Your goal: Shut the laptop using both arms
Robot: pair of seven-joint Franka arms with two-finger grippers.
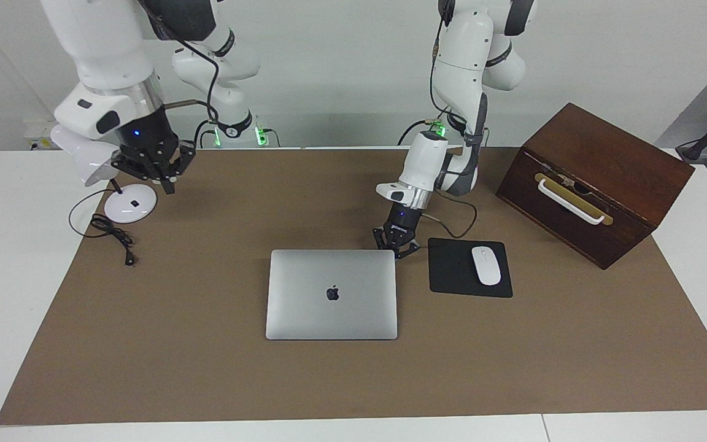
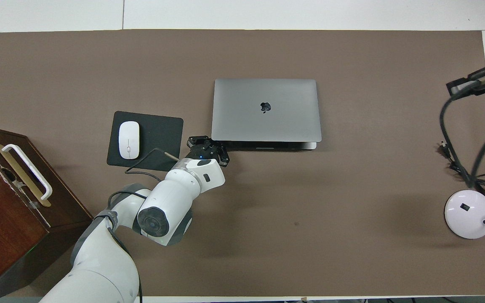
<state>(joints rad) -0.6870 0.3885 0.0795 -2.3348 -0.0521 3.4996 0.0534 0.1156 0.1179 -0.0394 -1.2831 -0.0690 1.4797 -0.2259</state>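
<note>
The silver-grey laptop [image 1: 331, 293] lies in the middle of the brown mat with its lid down, apple logo facing up. In the overhead view [image 2: 266, 109] a thin dark strip of its base shows under the lid's edge nearest the robots. My left gripper [image 1: 397, 247] is low at the laptop's corner nearest the robots, toward the left arm's end, between the laptop and the mouse pad; it is open and holds nothing, and it also shows in the overhead view [image 2: 207, 148]. My right gripper [image 1: 152, 167] hangs raised, away from the laptop.
A black mouse pad [image 1: 455, 273] with a white mouse [image 1: 486, 265] lies beside the laptop toward the left arm's end. A dark wooden box [image 1: 599, 178] stands past it. A white lamp base [image 1: 130, 203] with a black cable [image 1: 111, 233] sits at the right arm's end.
</note>
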